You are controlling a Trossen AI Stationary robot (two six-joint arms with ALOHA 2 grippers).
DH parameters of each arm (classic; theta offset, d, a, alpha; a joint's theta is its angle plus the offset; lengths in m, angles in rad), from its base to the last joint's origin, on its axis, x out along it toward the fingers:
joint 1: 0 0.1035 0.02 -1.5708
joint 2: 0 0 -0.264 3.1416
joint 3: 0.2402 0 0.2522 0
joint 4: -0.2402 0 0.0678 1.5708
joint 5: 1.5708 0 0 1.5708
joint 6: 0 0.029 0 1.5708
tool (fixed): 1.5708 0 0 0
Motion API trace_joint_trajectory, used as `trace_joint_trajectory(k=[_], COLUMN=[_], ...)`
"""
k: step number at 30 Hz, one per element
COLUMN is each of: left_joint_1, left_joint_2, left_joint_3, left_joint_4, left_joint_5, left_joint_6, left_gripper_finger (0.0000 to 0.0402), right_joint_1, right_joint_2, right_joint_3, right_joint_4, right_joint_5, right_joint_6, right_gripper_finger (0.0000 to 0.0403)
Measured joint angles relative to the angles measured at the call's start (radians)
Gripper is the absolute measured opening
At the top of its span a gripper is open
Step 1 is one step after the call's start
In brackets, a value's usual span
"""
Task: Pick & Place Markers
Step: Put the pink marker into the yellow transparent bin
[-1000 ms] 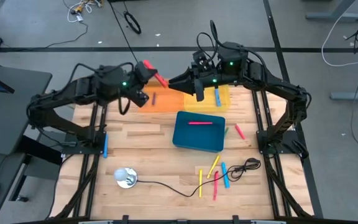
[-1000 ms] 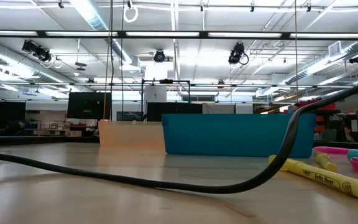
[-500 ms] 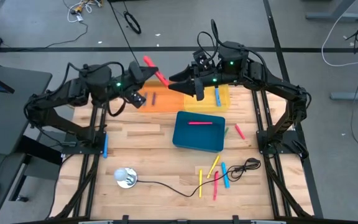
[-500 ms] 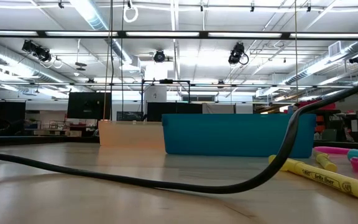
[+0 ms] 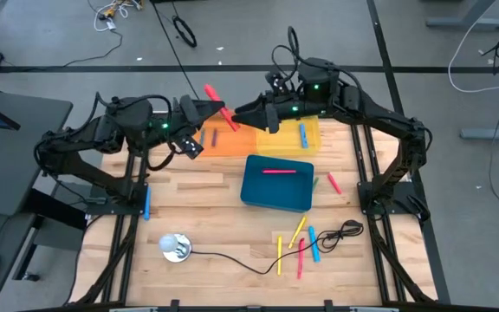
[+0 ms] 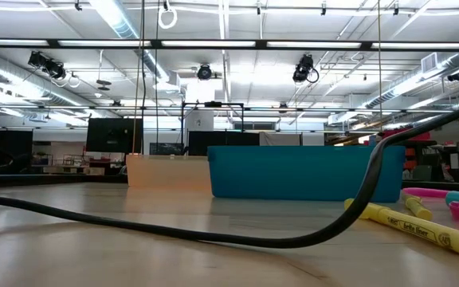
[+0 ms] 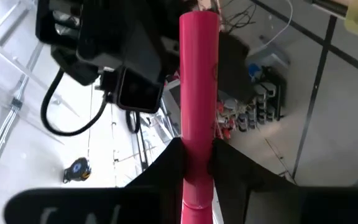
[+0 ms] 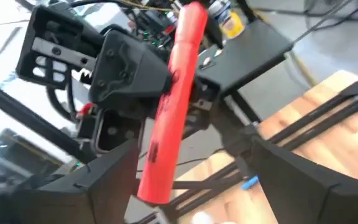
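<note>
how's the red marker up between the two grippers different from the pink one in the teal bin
The red marker is in the air, pinched in the shut left gripper; the pink marker lies loose in the teal bin.
The red marker runs diagonally in the high view; the pink marker lies straight across the bin.
The open right gripper sits by the red marker's end; no gripper is near the pink marker.
Both are short, thin sticks of similar reddish colour.
</note>
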Motion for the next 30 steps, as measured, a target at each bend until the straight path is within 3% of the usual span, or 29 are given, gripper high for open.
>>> trace_joint_trajectory(k=[5, 15, 21, 30], left_joint_1=[0.007, 0.007, 0.008, 0.007], left_joint_2=[0.0, 0.027, 0.027, 0.027], left_joint_3=[0.0, -0.002, -0.002, -0.001], left_joint_4=[-0.003, -0.009, -0.007, -0.003], left_joint_5=[0.003, 0.028, 0.028, 0.026], left_joint_6=[0.003, 0.005, 0.004, -0.005], left_gripper_finger=[0.0065, 0.0065, 0.0065, 0.0065], right_joint_1=[0.003, 0.006, 0.006, 0.006], right_joint_2=[0.0, 0.001, 0.001, 0.001], right_joint_3=[-0.053, -0.08, -0.08, -0.08], right_joint_4=[0.112, 0.163, 0.162, 0.149], right_joint_5=[-0.106, -0.116, -0.154, -0.165], right_joint_6=[0.074, 0.097, 0.107, 0.133], right_gripper_finger=[0.0315, 0.0302, 0.0239, 0.0111])
